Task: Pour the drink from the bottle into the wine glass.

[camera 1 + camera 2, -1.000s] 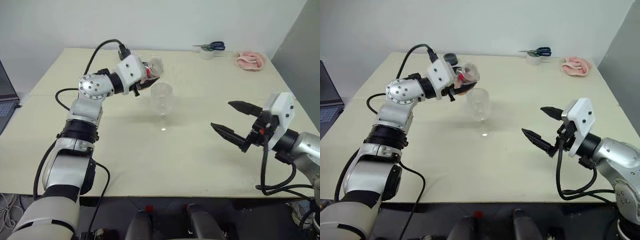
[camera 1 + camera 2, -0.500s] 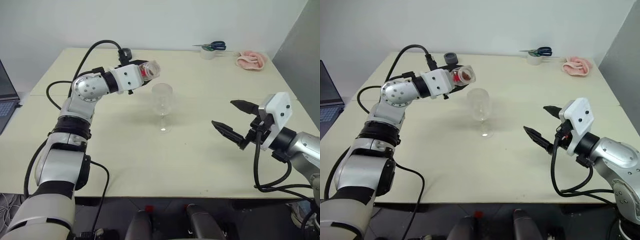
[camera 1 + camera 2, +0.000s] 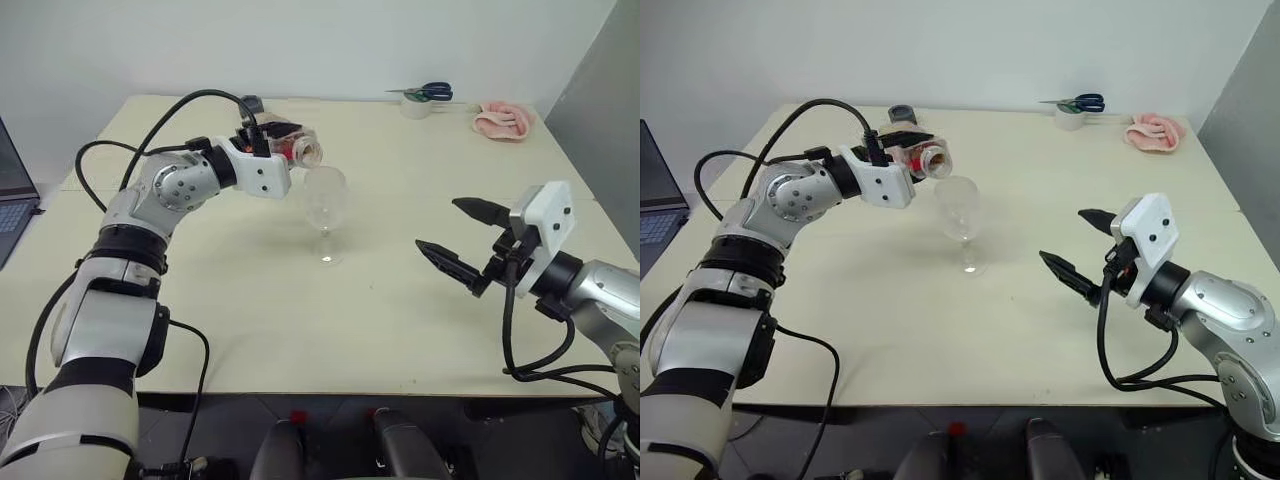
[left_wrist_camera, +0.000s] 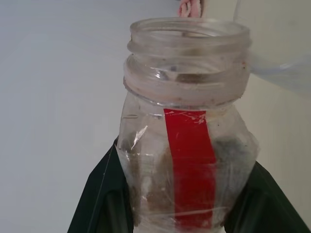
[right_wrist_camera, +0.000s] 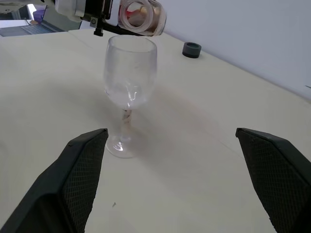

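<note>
Above the wine glass [image 3: 324, 200] near the table's middle, the left gripper [image 3: 283, 146] clamps the uncapped bottle [image 3: 297, 147] almost level, so tipping its mouth slowly over the rim should avoid spills, while the right gripper [image 3: 462, 240] waits wide open.

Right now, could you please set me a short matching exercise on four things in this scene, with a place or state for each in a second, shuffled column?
Things:
1. bottle
2. wine glass
3. right gripper
4. scissors

Places or states:
A. standing upright mid-table, bowl looking empty
B. hanging above the table with jaws apart, holding nothing
C. tipped on its side in the left gripper, uncapped mouth at the glass rim
D. lying on a tape roll at the far edge of the table

Pairs: 1-C, 2-A, 3-B, 4-D
</note>
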Controlling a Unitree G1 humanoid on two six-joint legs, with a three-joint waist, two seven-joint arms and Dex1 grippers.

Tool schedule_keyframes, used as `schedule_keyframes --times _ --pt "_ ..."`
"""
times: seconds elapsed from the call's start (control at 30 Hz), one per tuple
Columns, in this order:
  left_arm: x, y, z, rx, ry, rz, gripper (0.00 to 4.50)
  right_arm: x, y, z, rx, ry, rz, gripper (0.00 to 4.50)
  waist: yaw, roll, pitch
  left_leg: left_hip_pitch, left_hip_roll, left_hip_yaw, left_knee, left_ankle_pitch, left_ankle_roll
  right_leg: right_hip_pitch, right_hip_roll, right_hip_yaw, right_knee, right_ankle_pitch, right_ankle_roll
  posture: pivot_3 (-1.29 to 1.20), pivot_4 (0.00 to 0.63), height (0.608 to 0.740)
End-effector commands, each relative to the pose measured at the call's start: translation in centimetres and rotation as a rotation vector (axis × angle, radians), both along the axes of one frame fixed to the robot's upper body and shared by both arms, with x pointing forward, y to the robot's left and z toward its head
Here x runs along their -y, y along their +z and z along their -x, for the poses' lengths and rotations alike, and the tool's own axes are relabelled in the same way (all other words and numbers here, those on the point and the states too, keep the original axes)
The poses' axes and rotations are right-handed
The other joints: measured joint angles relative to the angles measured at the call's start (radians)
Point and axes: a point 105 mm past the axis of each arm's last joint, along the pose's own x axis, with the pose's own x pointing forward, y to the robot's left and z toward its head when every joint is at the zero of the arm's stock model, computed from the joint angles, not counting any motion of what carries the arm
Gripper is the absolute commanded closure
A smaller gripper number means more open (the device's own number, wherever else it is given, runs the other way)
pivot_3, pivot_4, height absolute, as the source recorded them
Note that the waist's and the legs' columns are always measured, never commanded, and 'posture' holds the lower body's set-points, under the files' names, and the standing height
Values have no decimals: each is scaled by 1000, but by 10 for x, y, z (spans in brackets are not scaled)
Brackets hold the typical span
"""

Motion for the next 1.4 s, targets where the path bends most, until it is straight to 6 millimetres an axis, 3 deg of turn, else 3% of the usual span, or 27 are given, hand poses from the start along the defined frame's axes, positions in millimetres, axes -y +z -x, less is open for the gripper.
schedule_keyframes --times 0.03,0.37,1.13,1.4 --pt "2 24 4 111 -15 -18 2766 -2 13 2 71 3 -9 0 0 0 0 0 0 0 0 0 0 0 0 0 0 0 0 0 150 740" --pt "3 35 3 228 1 -75 2766 -1 16 -1 84 -17 -10 0 1 0 0 0 0 0 0 0 0 0 0 0 0 0 0 0 150 740" --pt "1 43 2 276 11 -123 2766 0 18 -7 97 -35 -5 0 2 0 0 0 0 1 1 0 0 0 -1 0 1 0 0 0 150 740" --pt "-1 43 1 281 18 -130 2766 -10 16 3 74 47 -23 0 2 0 0 0 0 1 1 0 0 0 -1 0 2 1 -1 0 150 740"
